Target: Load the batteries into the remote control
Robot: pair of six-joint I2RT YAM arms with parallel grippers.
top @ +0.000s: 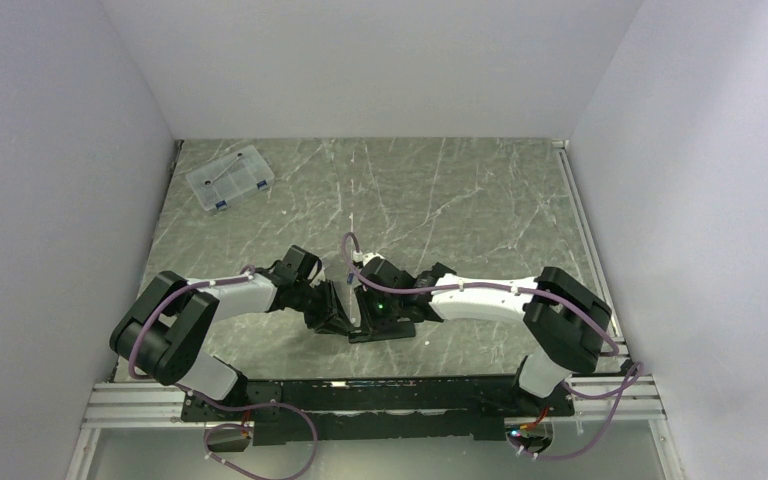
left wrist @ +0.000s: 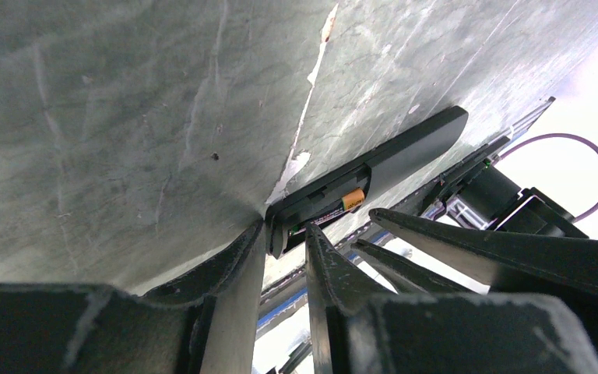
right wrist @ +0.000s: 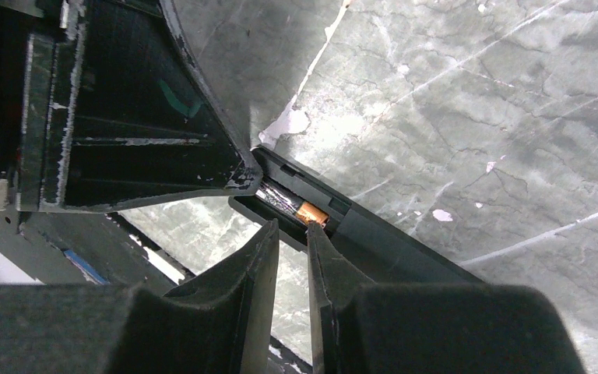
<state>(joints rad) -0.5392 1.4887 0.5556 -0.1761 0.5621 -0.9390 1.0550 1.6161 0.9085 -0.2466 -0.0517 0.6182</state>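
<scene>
1. left gripper (left wrist: 284, 234): fingers clamped on the near end of the remote control (left wrist: 405, 152), which lies flat on the marble table (right wrist: 475, 117) between both arms.
2. right gripper (right wrist: 292, 230): fingers almost together with a narrow slit between them, tips at the remote's open compartment.
3. gold-ended battery (right wrist: 311, 213): seated in that compartment.
4. clear box (top: 230, 178): far left, well apart.

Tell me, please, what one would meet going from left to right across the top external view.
Clear compartment box → left gripper → right gripper → right arm's black elbow joint.
</scene>
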